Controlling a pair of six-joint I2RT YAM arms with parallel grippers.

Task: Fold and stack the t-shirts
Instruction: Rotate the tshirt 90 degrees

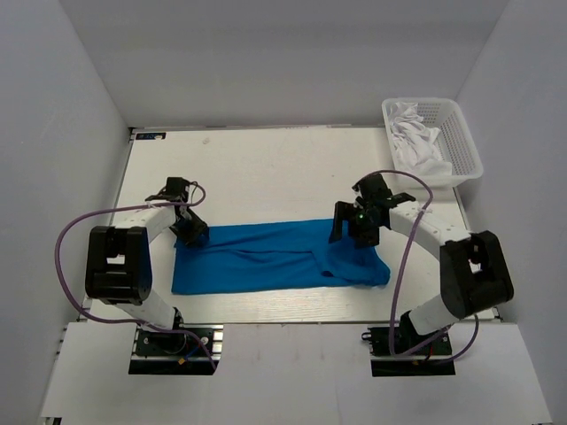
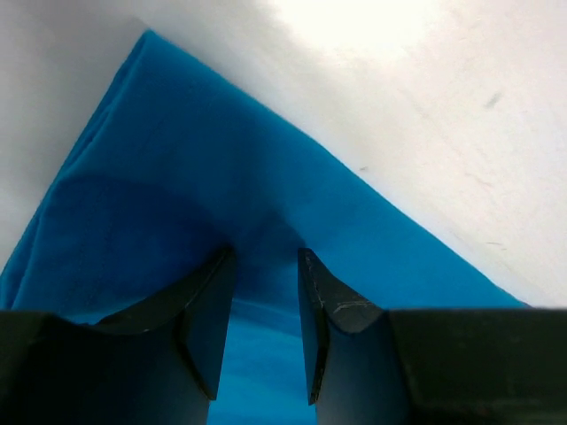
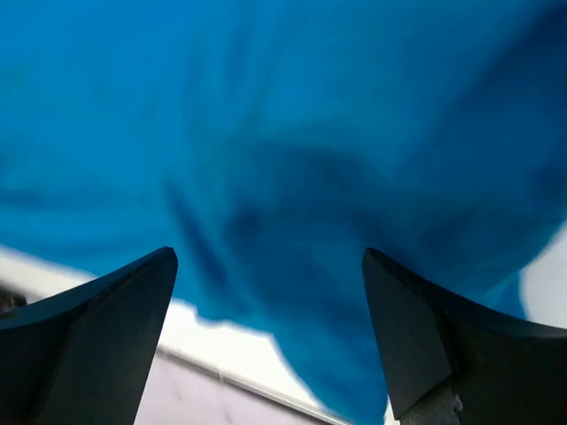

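Blue t-shirt [image 1: 266, 257] looks blurred under the wide-spread right claw [image 3: 267, 257]; left claw [image 2: 266, 257] is part open over it near its corner, partly hiding it.

Overhead view: 1 white table [image 1: 266, 168] with 2 black-and-white robot arms mounted at the bottom of the frame, the left arm [image 1: 120, 266] at lower left and the right arm [image 1: 474, 274] at lower right. Each arm ends in 1 gripper, 2 in all: the left gripper [image 1: 188, 232] and the right gripper [image 1: 354, 232], each with 2 dark fingers. There are 2 purple cables, the left cable [image 1: 60, 248] and the right cable [image 1: 398, 266]. 1 blue t-shirt [image 1: 266, 257] lies across the centre. 1 white basket [image 1: 467, 142] sits at upper right, holding white cloth [image 1: 416, 142]; how many garments that is cannot be counted.
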